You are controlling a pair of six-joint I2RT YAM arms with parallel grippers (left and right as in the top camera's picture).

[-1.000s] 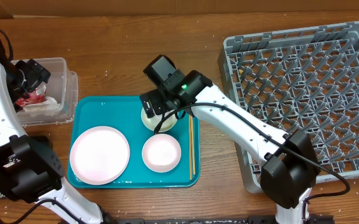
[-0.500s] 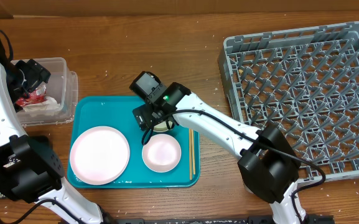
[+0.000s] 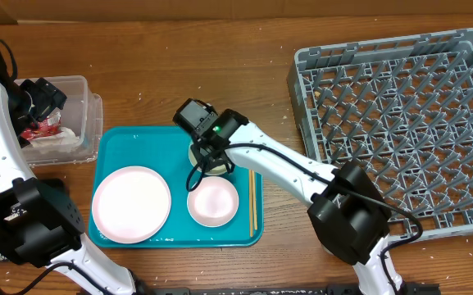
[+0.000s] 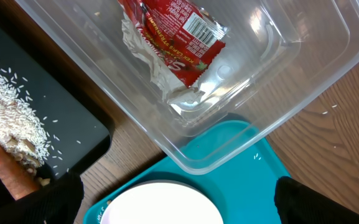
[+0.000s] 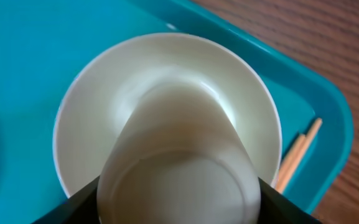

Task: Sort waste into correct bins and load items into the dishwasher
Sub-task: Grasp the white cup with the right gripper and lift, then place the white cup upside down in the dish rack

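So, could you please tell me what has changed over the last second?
The right arm's elbow swung left, and the right gripper shifted slightly left above the white bowl; it straddles the small white cup, grip unclear. The plate, pinkish bowl, chopsticks and open left gripper over the clear tub stayed put.

We're seeing soft, even light across the desk [image 3: 220, 65], faint shadows only. Glare is bouncing off the clear tub [image 4: 291, 43] by the left edge; the white cup [image 5: 179, 180] is blurring close-up.
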